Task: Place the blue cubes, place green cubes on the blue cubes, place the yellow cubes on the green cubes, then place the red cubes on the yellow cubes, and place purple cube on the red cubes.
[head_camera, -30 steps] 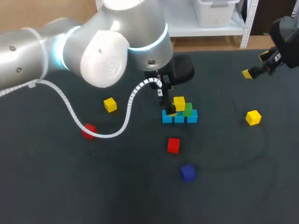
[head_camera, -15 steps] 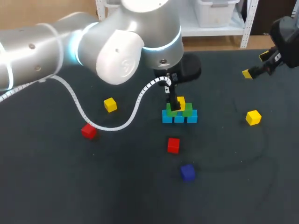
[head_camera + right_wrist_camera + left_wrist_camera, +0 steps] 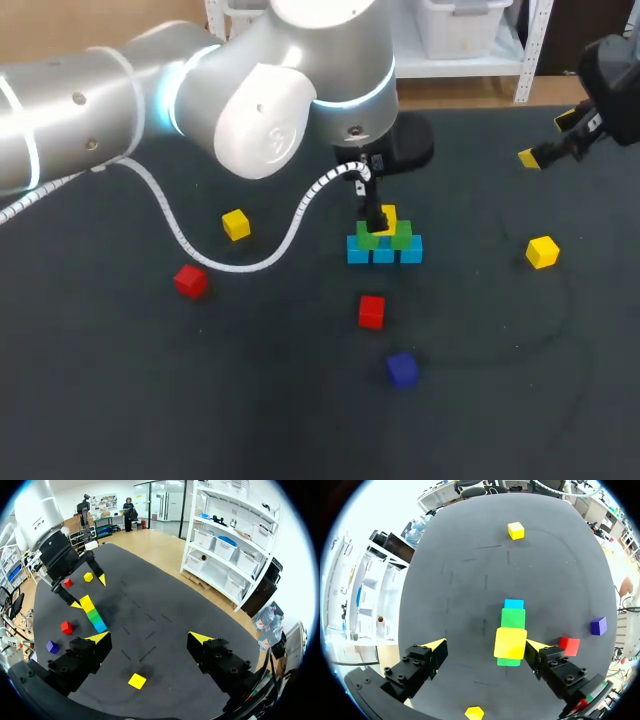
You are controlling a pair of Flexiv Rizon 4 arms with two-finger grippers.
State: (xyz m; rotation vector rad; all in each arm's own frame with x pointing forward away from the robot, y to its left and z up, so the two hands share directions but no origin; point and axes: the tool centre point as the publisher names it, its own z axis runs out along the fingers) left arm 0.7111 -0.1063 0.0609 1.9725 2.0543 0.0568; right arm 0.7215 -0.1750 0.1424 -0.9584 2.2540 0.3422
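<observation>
Three blue cubes (image 3: 384,252) lie in a row mid-table, with two green cubes (image 3: 402,237) on them and one yellow cube (image 3: 388,215) on top. My left gripper (image 3: 376,220) hangs over this stack. In the left wrist view the yellow cube (image 3: 510,642) lies between the open fingers (image 3: 485,647), close to one fingertip (image 3: 532,646), above green (image 3: 513,618) and blue (image 3: 514,603). Loose cubes: yellow (image 3: 236,224), yellow (image 3: 542,252), red (image 3: 190,281), red (image 3: 371,311), purple (image 3: 402,369). My right gripper (image 3: 545,152) is open and empty at the far right (image 3: 149,639).
The left arm's white cable (image 3: 230,262) droops over the table near the left red cube. From the right wrist, a yellow cube (image 3: 137,681) lies below the open fingers, and the stack (image 3: 92,612) stands farther off under the left gripper (image 3: 75,565).
My left arm has swung right, bringing its gripper from the stack's left side to over the top yellow cube. The cable has come off the left red cube. The right arm kept still.
</observation>
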